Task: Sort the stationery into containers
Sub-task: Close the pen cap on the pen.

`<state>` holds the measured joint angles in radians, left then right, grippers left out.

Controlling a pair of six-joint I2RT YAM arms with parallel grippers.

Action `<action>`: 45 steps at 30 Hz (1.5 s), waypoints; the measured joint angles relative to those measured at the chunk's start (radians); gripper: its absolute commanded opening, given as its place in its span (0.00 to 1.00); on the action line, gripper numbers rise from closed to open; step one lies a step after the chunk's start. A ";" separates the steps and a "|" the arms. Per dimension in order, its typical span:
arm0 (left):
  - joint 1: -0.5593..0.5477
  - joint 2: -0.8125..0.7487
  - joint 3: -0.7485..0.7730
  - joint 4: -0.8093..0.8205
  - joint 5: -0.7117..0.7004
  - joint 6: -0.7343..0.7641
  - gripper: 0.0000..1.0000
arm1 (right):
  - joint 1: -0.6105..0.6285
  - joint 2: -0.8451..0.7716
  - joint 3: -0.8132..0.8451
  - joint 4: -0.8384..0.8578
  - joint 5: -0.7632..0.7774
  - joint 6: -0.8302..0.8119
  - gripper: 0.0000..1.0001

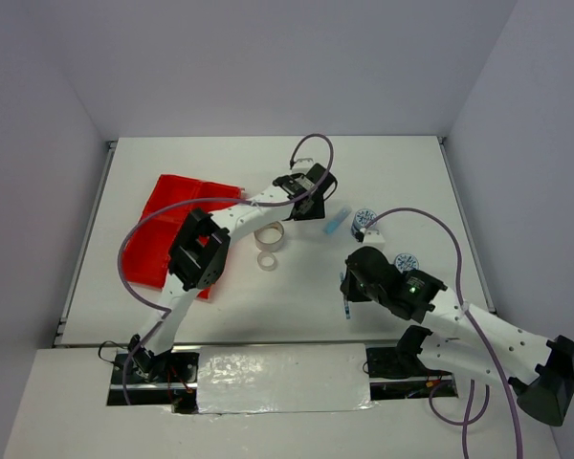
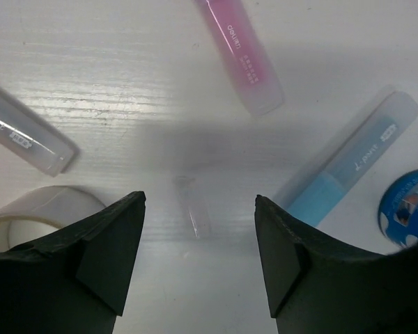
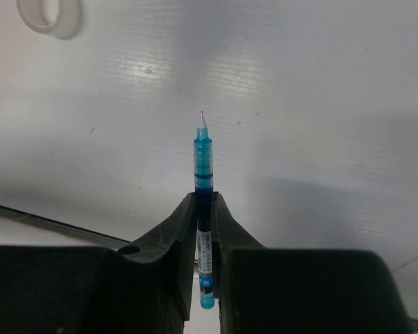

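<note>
Red plastic tray point(image 1: 177, 196): one
Blue-white round tubs point(image 1: 364, 219) point(image 1: 406, 262): two
Left end effector point(image 2: 198, 209): apart
Right end effector point(image 3: 204, 202): clamped on blue pen point(image 3: 203, 160)

Left arm point(image 1: 220, 234) stretched far forward from its base, elbow raised, wrist bent down. Left gripper point(image 2: 198, 209) points downward, jaws wide apart, both black fingers point(image 2: 104, 250) free. Right arm point(image 1: 478, 330) folded low near its base, forearm angled toward the left arm's side. Right gripper point(image 3: 204, 202) jaws pinched tight on blue pen point(image 3: 203, 149), gripped mid-barrel, tip sticking out ahead of the fingertips, tail end behind them.
</note>
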<state>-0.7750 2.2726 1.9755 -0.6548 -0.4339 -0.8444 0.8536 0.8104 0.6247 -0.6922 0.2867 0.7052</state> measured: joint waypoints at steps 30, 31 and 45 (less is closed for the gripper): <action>-0.022 0.052 -0.076 0.041 0.003 -0.048 0.02 | -0.001 0.034 -0.031 0.061 -0.035 -0.031 0.00; -0.022 0.042 -0.092 0.051 0.010 -0.045 0.02 | -0.001 0.037 -0.032 0.066 -0.037 -0.031 0.00; -0.029 -0.161 -0.263 0.094 0.091 -0.018 0.00 | -0.001 0.056 -0.068 0.151 -0.050 -0.045 0.00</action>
<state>-0.8036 2.1113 1.7126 -0.5606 -0.3428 -0.8623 0.8528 0.8661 0.5564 -0.5411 0.2367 0.6598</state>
